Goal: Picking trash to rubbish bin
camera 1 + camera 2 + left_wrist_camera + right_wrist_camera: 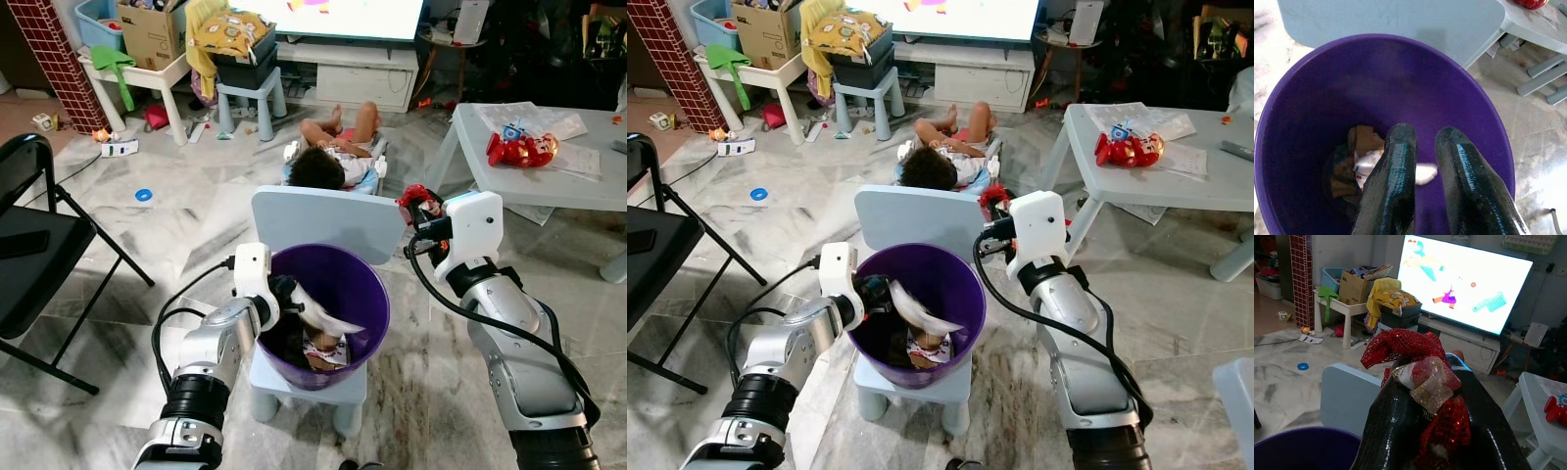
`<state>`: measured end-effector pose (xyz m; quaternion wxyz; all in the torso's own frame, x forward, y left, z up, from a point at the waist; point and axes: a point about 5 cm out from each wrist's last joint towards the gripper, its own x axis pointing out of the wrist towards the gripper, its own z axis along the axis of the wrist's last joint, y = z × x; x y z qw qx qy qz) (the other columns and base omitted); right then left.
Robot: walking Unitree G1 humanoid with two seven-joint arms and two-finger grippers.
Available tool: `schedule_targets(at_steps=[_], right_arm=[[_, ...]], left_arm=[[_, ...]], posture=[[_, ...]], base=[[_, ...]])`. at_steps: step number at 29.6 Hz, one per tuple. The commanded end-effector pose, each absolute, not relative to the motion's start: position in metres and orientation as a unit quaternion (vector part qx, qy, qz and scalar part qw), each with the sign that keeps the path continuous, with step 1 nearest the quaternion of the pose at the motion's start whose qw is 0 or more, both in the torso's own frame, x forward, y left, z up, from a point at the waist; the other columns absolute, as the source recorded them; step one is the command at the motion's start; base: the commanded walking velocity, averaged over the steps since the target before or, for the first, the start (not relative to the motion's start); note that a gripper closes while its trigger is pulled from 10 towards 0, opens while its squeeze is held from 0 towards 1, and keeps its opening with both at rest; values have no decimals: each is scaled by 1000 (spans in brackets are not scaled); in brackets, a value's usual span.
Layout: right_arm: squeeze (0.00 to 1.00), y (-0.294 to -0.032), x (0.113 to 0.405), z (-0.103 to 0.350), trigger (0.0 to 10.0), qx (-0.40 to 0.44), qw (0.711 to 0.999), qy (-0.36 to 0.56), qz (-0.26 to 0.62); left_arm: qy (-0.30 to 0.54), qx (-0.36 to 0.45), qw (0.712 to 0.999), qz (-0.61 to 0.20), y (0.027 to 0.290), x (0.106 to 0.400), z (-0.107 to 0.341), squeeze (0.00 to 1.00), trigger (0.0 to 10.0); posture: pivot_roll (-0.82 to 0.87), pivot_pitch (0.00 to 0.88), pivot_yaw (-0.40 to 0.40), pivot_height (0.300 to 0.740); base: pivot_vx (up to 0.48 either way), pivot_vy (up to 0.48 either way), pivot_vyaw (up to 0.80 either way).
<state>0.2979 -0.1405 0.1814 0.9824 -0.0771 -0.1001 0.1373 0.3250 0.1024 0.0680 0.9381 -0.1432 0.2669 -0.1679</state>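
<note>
One purple bin (pixel 343 284); left hand (pixel 1425 161) spread inside; right hand (pixel 1425 396) pinching one red wrapper (pixel 1405 345).

- One purple rubbish bin (pixel 348 284).
- One pale blue child's chair (pixel 323 220).
- One red glittery wrapper (pixel 1415 357).
- Two silver arms, left (pixel 211 357) and right (pixel 519 352).
- One person (pixel 333 157) on the floor.
- One red toy (pixel 521 149) on the surface (pixel 588 186).
- One television (pixel 1469 284).

- The purple bin (pixel 333 284) looks like smooth, slightly glossy plastic.
- The red wrapper (pixel 1415 357) is shiny, glittering foil, crumpled.
- The gripper fingers (pixel 1393 176) are black, glossy.
- The floor (pixel 176 225) is polished marble-like tile.
- The small chair (pixel 323 220) is matt plastic.
</note>
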Motion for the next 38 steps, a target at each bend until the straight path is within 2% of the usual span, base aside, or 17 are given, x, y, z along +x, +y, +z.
schedule_targets(at_steps=[1,5,11,13,19,20,21,22,30,31,32,33,34,35,36,37,38], right_arm=[[0,-143,297,183,0,-79,983,-101,130],[0,-142,299,184,0,-75,983,-102,131],[0,-126,316,164,0,-47,985,-67,153],[0,-109,329,156,0,-35,984,-52,169],[0,-86,343,141,0,-36,977,-12,210],[0,-78,345,135,0,-41,973,7,228],[0,-78,345,135,0,-41,973,7,228],[0,-74,346,132,0,-40,970,15,239],[0,-46,337,96,0,-75,932,96,340],[0,-46,336,95,549,-77,932,95,342],[0,-46,336,93,3333,-80,931,96,342],[0,-46,335,92,4745,-85,931,97,341],[0,-46,335,92,4745,-85,931,97,341],[0,-46,335,91,8118,-87,932,98,339],[0,-47,335,89,10000,-88,932,99,337],[0,-47,335,88,10000,-87,932,100,336],[510,-47,335,87,10000,-80,932,103,339]], left_arm=[[259,-142,940,-171,103,327,72,1000,10000],[217,-115,958,-144,113,326,87,1000,10000],[169,-77,975,-119,128,294,106,1000,10000],[167,-73,979,-93,140,265,109,1000,10000],[134,-115,980,-91,148,229,119,1000,10000],[141,-102,981,-87,151,220,118,192,10000],[141,-102,981,-87,151,220,118,192,10000],[149,-104,980,-86,153,214,117,0,10000],[203,-130,960,-142,144,191,114,0,10000],[204,-135,958,-147,142,192,114,0,10000],[206,-138,956,-156,140,192,114,0,10000],[208,-140,954,-162,138,192,115,0,10000],[208,-140,954,-162,138,192,115,0,10000],[208,-138,954,-168,136,193,115,0,10000],[209,-137,953,-174,135,193,115,0,10000],[211,-135,952,-178,134,193,115,0,10000],[214,-135,950,-181,133,193,115,0,10000]], posture=[[10,131,-52,740],[27,134,-50,740],[97,145,-45,740],[146,150,-45,740],[217,152,-51,740],[228,153,-53,740],[228,153,-53,740],[237,153,-52,740],[230,145,-40,740],[230,145,-40,740],[225,145,-38,740],[223,145,-37,740],[223,145,-37,740],[220,145,-36,740],[217,145,-35,740],[217,145,-35,740],[213,146,-35,740]], base=[[0,0,0],[0,0,0],[0,0,0],[0,0,0],[0,0,0],[0,0,0],[0,0,0],[0,0,0],[0,0,0],[0,0,0],[0,0,0],[0,0,0],[0,0,0],[0,0,0],[0,0,0],[0,0,0],[0,0,0]])
